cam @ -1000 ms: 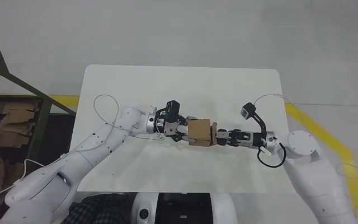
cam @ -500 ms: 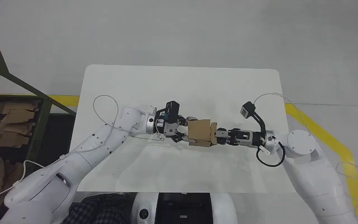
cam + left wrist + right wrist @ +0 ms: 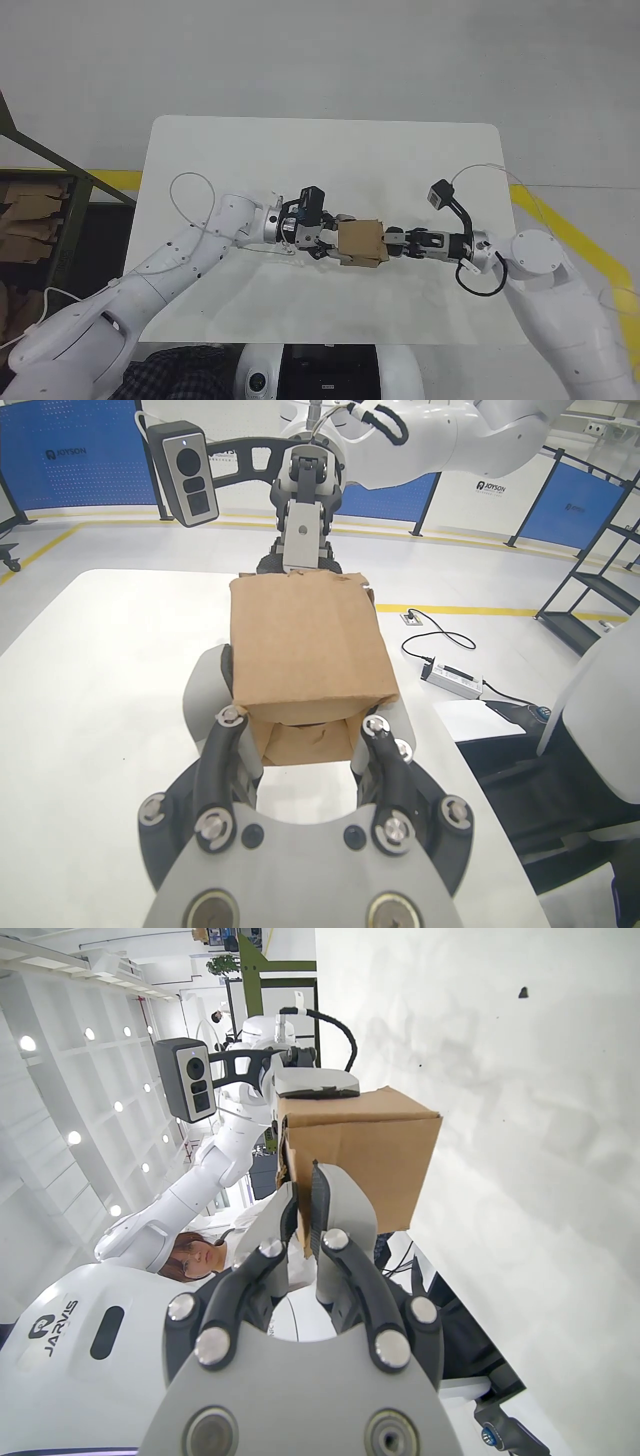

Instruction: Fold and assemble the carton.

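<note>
Carton sits between the two grippers over the middle of the table, and from the wrist views it seems lifted clear of the surface. It is already squared into a brown tube. The left gripper has its jaws spread wide across one end, a finger pressed flat on each of two opposite faces, so the carton is clamped between them. At the other end, the right gripper has its jaws nearly together, pinching a thin cardboard edge.

The end facing the left wrist camera is open, with an inner flap partly turned in, so I judge the work to be at the closing of the ends.

To do this well:
- The left clamp should be firm enough to stop the tube twisting, but light enough not to bow the faces.
- The right gripper should swing its pinched edge about the crease instead of pulling outward, since that edge looks ragged and could tear.
- The tube should stay square, or the flaps will not meet
</note>
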Motion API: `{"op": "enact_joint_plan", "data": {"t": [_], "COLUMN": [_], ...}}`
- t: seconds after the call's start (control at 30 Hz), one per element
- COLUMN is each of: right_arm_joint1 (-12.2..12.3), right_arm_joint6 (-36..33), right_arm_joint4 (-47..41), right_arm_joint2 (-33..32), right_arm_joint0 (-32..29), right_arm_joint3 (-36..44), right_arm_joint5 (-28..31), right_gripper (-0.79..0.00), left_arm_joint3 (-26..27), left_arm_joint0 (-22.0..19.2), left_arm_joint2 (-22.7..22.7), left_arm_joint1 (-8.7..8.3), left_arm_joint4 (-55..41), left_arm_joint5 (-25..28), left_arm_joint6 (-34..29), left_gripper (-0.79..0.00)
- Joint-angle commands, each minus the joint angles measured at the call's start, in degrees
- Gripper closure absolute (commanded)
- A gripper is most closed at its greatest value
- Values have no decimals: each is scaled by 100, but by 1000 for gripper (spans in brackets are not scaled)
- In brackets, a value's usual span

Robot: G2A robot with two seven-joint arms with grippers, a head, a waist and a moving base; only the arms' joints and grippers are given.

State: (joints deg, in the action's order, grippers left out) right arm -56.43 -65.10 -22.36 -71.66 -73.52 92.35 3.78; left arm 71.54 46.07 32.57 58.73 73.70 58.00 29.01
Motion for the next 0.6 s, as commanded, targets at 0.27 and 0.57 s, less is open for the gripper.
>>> {"op": "enact_joint_plan", "data": {"t": [0.27, 0.57], "right_arm_joint1": [-17, -13], "right_arm_joint6": [54, 32], "right_arm_joint4": [45, -36], "right_arm_joint2": [139, 134], "right_arm_joint0": [106, 110], "right_arm_joint3": [-9, -30], "right_arm_joint5": [-68, -23], "right_gripper": [-3, -120], "left_arm_joint3": [13, -137], "left_arm_joint0": [-19, -26], "left_arm_joint2": [-11, 52], "left_arm_joint1": [9, 3], "left_arm_joint4": [15, -69], "left_arm_joint5": [0, 0], "left_arm_joint6": [48, 109], "left_gripper": [-332, -336]}}
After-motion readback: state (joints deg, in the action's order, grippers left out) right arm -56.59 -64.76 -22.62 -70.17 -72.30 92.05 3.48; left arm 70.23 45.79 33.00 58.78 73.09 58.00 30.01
